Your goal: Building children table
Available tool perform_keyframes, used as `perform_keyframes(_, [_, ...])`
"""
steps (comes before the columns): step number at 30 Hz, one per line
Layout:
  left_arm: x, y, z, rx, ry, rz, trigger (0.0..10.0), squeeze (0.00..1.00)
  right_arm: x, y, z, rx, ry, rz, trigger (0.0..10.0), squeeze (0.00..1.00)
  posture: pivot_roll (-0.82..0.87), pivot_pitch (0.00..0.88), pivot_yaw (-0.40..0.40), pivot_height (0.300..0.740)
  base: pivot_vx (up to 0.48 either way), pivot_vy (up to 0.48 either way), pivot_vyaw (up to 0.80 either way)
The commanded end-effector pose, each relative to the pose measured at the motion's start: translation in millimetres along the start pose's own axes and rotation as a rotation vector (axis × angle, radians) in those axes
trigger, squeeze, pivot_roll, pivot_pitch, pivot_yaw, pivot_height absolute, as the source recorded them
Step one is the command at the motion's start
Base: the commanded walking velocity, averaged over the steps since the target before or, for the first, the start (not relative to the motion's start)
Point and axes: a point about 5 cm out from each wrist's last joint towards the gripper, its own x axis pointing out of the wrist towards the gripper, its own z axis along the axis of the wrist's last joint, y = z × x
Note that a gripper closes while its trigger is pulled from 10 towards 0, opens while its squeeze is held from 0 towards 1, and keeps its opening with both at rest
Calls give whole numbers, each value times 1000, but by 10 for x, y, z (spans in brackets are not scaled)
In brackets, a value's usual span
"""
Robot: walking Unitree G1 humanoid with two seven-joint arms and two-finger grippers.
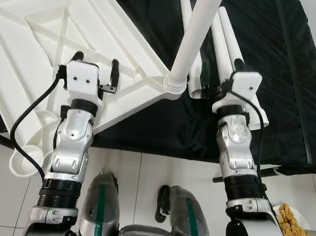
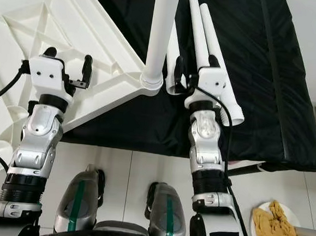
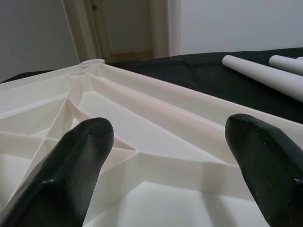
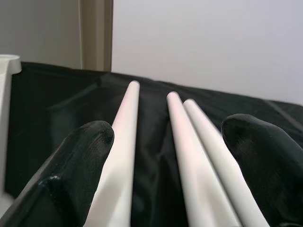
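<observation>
Work on a white plastic children's table top [image 1: 55, 39], lying upside down with its ribbed underside up, partly on a black-covered bed [image 1: 292, 79] and partly overhanging the tiled floor [image 1: 143, 171]. One white leg [image 1: 195, 33] stands upright in the corner socket just right of my left end effector. My left end effector [image 1: 95, 64] hovers over the ribbed underside, fingers [image 3: 80, 156] spread wide and holding nothing. My right end effector [image 2: 194, 63] hangs over three loose white legs [image 4: 182, 142] lying side by side on the black cover, its fingers [image 4: 255, 156] also wide apart and empty. A plate of yellow pieces [image 2: 275, 228] sits on the floor at my right.
</observation>
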Motion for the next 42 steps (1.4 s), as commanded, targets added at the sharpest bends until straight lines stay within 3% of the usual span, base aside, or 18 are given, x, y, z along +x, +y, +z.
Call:
perform_keyframes(1, [5, -28, -35, 0, 7, -35, 10000, 0, -12, -40, -61, -11, 33, -15, 10000, 0, 131, 59, -79, 740, 0, 0, 0])
perform_keyframes(7, [45, -3, -11, 38, -4, -32, 10000, 0, 10, -64, -47, -23, 24, -17, 10000, 0, 126, 58, -75, 740, 0, 0, 0])
perform_keyframes(19, [43, -22, -55, -47, 28, -5, 10000, 0, -13, -27, -54, -23, 22, -11, 10000, 0, 126, 63, -70, 740, 0, 34, 0])
perform_keyframes(42, [41, -25, -77, -52, 34, 19, 10000, 0, -21, -8, -60, -25, 20, -1, 10000, 0, 125, 53, -72, 740, 0, 93, 0])
